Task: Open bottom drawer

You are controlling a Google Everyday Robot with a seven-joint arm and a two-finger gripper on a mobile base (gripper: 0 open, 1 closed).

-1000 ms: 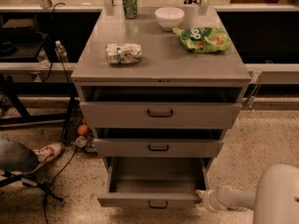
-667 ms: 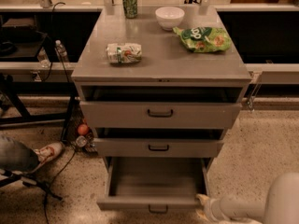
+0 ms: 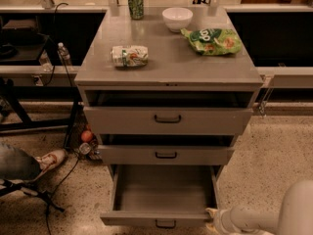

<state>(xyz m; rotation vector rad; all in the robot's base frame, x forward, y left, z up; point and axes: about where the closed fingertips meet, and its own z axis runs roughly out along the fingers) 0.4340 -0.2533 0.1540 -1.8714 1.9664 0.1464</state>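
Observation:
The bottom drawer (image 3: 161, 195) of the grey cabinet is pulled far out, showing a plain grey, empty inside. Its short front (image 3: 146, 218) sits at the lower edge of the view, with the small dark bar handle (image 3: 165, 223) at its centre. My gripper (image 3: 211, 214), on a white arm coming in from the lower right, is at the right end of the drawer front, touching or right beside its corner.
The top drawer (image 3: 167, 119) and middle drawer (image 3: 166, 155) are each slightly out. On the cabinet top (image 3: 166, 67) lie a green can (image 3: 135, 3), a white bowl (image 3: 177, 18), a green chip bag (image 3: 212, 40) and a white can on its side. A person's shoe (image 3: 49, 160) and cables are on the floor at left.
The bottom drawer has slid further out towards the camera. My gripper has moved out with its right front corner.

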